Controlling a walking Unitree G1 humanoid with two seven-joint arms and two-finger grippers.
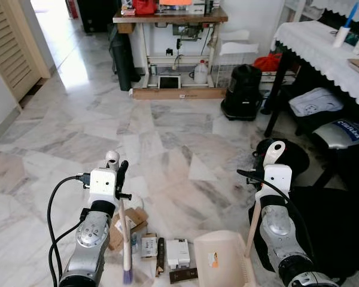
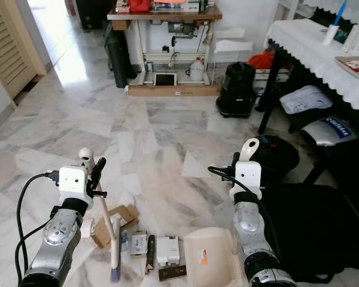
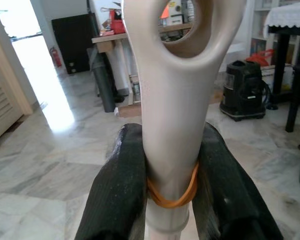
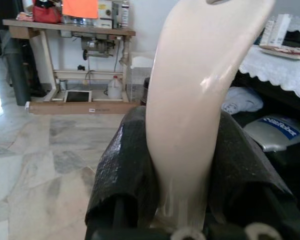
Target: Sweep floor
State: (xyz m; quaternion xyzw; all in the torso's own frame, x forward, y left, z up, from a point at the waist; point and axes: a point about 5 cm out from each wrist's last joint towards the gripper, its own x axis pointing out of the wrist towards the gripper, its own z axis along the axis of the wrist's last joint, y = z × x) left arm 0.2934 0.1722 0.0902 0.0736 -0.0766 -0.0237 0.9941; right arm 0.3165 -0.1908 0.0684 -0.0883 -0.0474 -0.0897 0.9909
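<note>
So the setup looks decent for a sweep: the left gripper is clamped tight on the cream handle of a long-handled brush, both black fingers pressed flat against it with an orange rubber band wrapped round the handle between them, and the right gripper is squeezed the same way on the upright handle of the cream dustpan. On the marble floor the brush hangs with its purple bristle tip at about 6 o'clock of the left arm, and the dustpan sits low at roughly 5 o'clock in the head view. Between them lies the litter: a torn cardboard box just beside the brush, then a small white carton, a dark stick-like piece and a brown strip touching or nearly touching the pan's left edge. I'd say the trick here is keeping the pan's lip flat on the floor and pushing the brush from 9 toward 3 o'clock in short low strokes, so the boxy bits slide in instead of tumbling over the rim. The cardboard looks light and could skid away, so go slow. Mind the black bag right by the right arm.
</note>
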